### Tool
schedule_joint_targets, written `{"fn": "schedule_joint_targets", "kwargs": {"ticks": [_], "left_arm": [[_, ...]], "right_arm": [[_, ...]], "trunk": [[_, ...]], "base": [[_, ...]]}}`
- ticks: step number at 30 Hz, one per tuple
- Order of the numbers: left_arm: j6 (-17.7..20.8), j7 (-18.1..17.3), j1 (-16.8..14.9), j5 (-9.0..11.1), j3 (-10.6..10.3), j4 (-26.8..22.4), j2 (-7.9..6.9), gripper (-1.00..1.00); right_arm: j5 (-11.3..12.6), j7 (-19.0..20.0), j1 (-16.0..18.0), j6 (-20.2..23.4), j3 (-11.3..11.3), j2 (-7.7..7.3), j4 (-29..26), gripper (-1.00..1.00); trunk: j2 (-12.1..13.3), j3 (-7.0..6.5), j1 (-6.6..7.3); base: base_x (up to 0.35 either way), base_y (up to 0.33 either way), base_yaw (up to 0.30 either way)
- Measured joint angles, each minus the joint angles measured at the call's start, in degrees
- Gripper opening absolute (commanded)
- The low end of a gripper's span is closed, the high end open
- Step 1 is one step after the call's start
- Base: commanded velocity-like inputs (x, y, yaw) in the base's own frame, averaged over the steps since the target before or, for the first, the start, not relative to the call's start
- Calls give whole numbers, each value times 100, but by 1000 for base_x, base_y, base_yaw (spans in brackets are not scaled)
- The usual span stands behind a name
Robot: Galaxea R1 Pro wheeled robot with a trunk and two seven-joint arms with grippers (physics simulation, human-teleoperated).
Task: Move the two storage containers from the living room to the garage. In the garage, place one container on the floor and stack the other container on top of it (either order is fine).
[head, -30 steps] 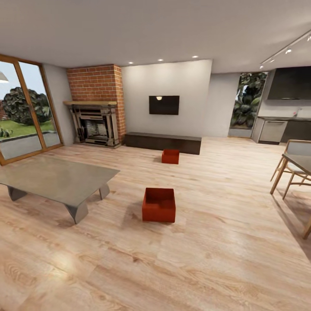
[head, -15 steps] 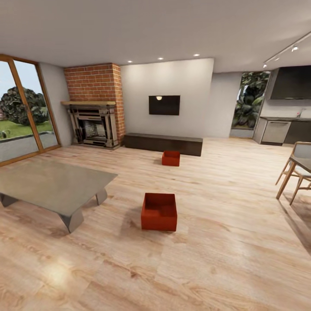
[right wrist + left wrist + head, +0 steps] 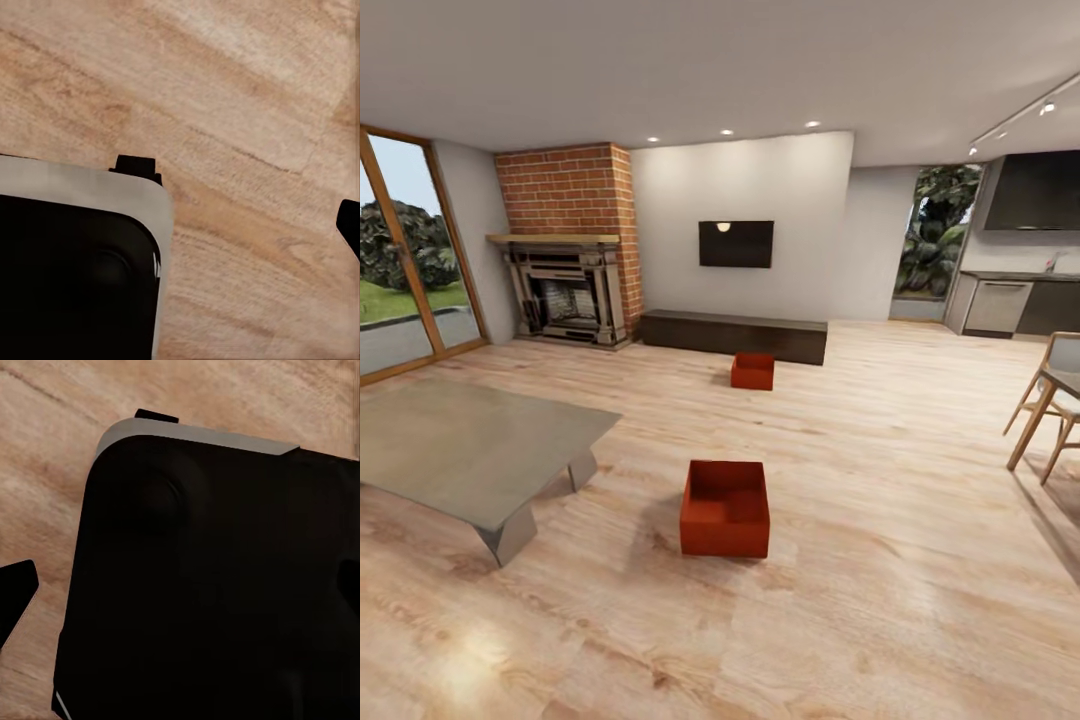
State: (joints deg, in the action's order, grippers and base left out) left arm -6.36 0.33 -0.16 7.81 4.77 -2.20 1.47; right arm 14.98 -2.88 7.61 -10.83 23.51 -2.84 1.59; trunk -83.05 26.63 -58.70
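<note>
Two orange-red open-top storage containers stand on the light wood floor of the living room. The nearer container (image 3: 725, 508) sits in the middle of the head view, to the right of the low table's near corner. The farther container (image 3: 753, 371) rests just in front of the long dark bench (image 3: 732, 335). Both look empty. One dark fingertip (image 3: 15, 594) of my left gripper shows at the edge of the left wrist view, over wood floor. One dark fingertip (image 3: 349, 225) of my right gripper shows likewise in the right wrist view. Nothing is seen held.
A low grey table (image 3: 465, 445) stands at the left, a brick fireplace (image 3: 565, 250) and a wall TV (image 3: 735, 244) behind. Wooden chairs (image 3: 1050, 400) are at the right edge, kitchen cabinets (image 3: 1010, 300) beyond. My black base (image 3: 210, 585) shows under both wrists.
The whole head view has shifted: the camera has moved forward, so the near container looks larger and lower. The containers themselves have not moved.
</note>
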Motion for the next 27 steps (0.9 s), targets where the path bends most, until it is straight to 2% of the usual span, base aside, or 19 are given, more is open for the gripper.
{"fn": "schedule_joint_targets", "kwargs": {"ticks": [9,12,22,27], "left_arm": [[0,4,0,0,0,0,0,100],[6,-25,2,22,59,9,4,100],[1,-11,0,26,42,9,13,100],[-1,-10,0,23,36,11,10,100]], "right_arm": [[-47,0,1,7,41,-1,-1,100],[-72,17,-3,-2,46,-11,-8,100],[-70,18,-2,43,44,6,-2,100],[-65,17,-2,50,44,9,0,100]], "trunk": [[0,0,0],[-2,1,-1],[1,0,-3],[0,0,-1]], "base": [[325,0,-3],[0,0,0],[1,0,0],[146,0,0]]}}
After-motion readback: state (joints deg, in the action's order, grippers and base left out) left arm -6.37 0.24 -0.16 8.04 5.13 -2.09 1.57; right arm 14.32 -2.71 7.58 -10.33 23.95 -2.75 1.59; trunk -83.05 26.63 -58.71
